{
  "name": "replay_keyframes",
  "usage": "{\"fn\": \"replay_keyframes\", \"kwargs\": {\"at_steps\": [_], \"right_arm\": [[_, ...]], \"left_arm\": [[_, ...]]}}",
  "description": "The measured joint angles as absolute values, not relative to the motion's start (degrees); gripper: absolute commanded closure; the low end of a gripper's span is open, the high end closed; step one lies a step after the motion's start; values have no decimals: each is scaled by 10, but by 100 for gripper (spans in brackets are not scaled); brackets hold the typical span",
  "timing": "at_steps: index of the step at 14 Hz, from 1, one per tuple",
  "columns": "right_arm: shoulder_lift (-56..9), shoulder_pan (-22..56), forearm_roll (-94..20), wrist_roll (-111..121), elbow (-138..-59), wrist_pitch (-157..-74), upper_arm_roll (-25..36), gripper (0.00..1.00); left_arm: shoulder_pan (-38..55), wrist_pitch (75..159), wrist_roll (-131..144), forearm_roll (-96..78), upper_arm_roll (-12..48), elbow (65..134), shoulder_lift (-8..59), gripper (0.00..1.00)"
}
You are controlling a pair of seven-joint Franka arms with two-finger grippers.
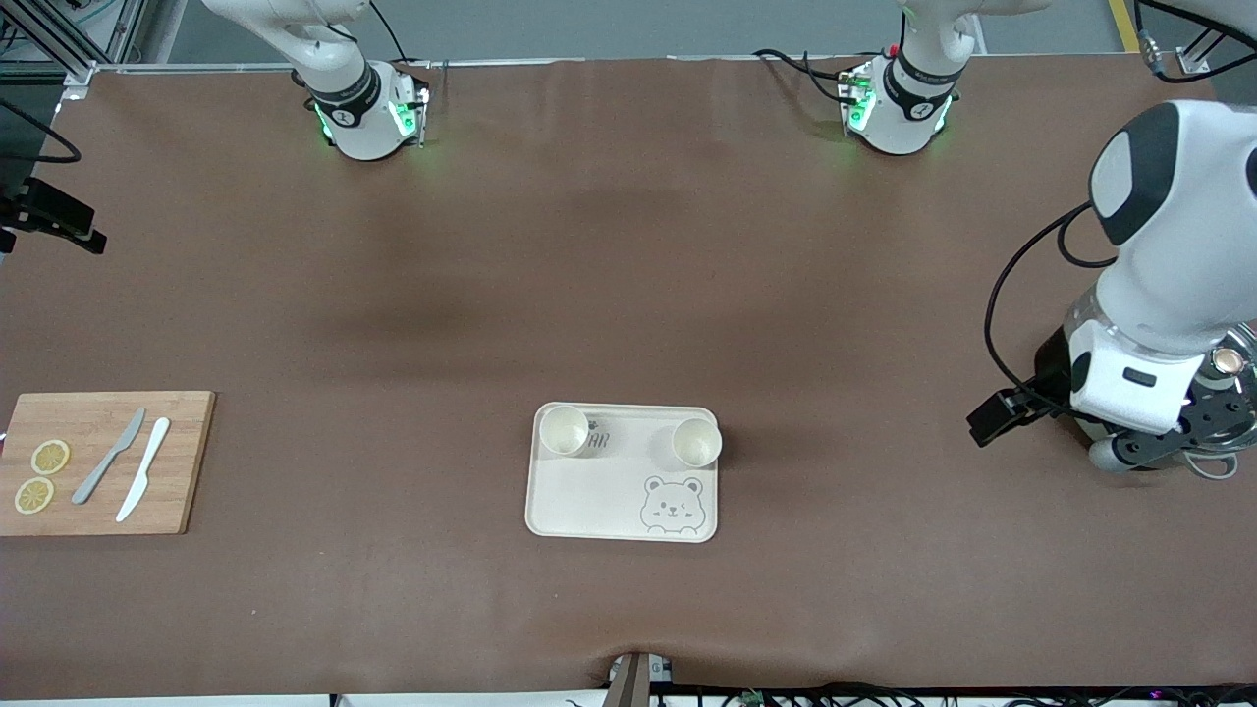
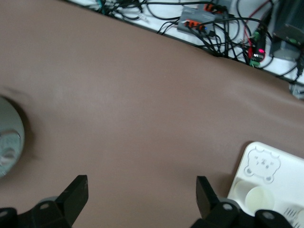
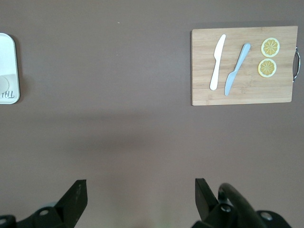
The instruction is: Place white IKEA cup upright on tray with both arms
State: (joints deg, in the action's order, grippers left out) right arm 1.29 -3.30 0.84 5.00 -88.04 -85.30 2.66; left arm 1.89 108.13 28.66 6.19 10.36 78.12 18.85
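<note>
Wood is what the flat board point(image 1: 187, 471) at the right arm's end of the counter point(image 1: 628, 245) is made of. Two round yellow lemon slices point(image 1: 50, 457), a grey knife point(image 1: 108, 457) and a white knife point(image 1: 143, 481) are laid on it. None of these are needed for the job.

The right pincer point(image 3: 137, 194) is held up over the bare brown counter, farther from the front camera than the board. Its two black fingers are spread wide and nothing is held in them.

The cream tray point(image 1: 589, 501) is found in the middle of the counter. It is smooth, with round corners and a low rim, and a bear face point(image 1: 672, 504) is drawn on it. Two white cups are stood on it, mouths up. The first cup point(image 1: 565, 430) is set in one corner and the second cup point(image 1: 696, 442) in the next corner, both on the edge farther from the front camera. They look smooth, round and light, so they could be tipped by a small bump.

The left pincer point(image 2: 141, 192) is kept high over the counter at the left arm's end, well apart from the tray. Its fingers are spread wide too, with nothing between them.

The job looks done. To end it well, both arms should be kept away from the tray and moved slowly, so that no cup is knocked.
</note>
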Motion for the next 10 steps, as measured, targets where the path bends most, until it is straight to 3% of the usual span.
{"fn": "replay_keyframes", "kwargs": {"at_steps": [10], "right_arm": [[13,-34,8,51,-879,-859,26,0]], "left_arm": [[-44,1059,101,62,101,781,154,0]]}}
